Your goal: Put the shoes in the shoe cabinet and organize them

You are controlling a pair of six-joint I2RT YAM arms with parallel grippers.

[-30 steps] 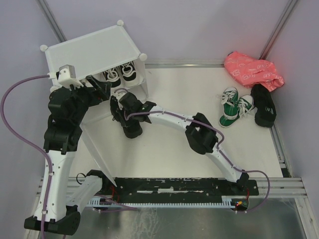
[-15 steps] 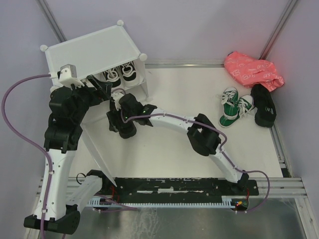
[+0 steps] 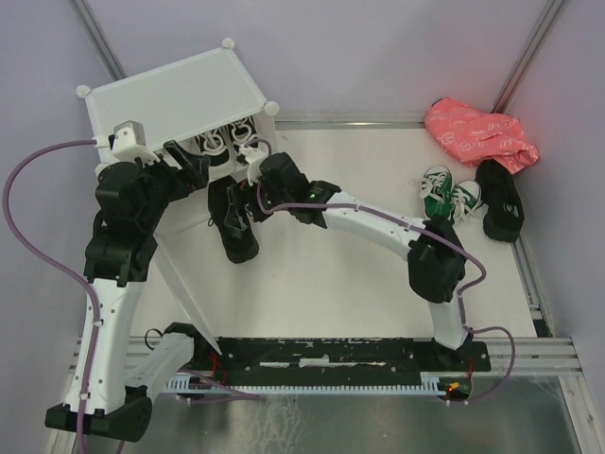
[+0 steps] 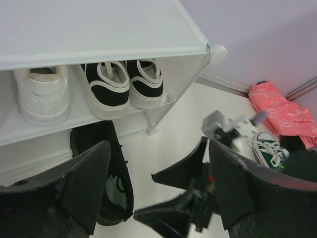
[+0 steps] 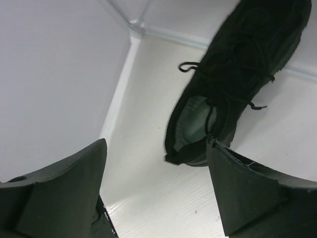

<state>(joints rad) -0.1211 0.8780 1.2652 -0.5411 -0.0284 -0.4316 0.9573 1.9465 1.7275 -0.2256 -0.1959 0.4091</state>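
The white shoe cabinet (image 3: pixel 180 95) stands at the back left. Its shelf (image 4: pixel 89 116) holds a white sneaker (image 4: pixel 42 94) and a pair of black sneakers with white soles (image 4: pixel 124 87). A plain black shoe (image 3: pixel 236 232) lies below the shelf at the mouth of the lower compartment (image 4: pixel 101 163). My right gripper (image 3: pixel 248 194) hovers open just above and behind that shoe (image 5: pixel 233 79), with its jaws wide and nothing between them (image 5: pixel 156 144). My left gripper (image 3: pixel 189 163) is open and empty in front of the cabinet (image 4: pixel 158 146).
The cabinet's open door panel (image 3: pixel 180 279) slants down toward the left arm's base. At the right side lie a pair of green sneakers (image 3: pixel 446 200), another black shoe (image 3: pixel 499 199) and a pink cloth (image 3: pixel 480 132). Walls close in the back corners.
My right gripper has opened and let go of the black shoe, then pulled up and back toward the cabinet's right side. The shoe now lies free. The left arm has barely moved.
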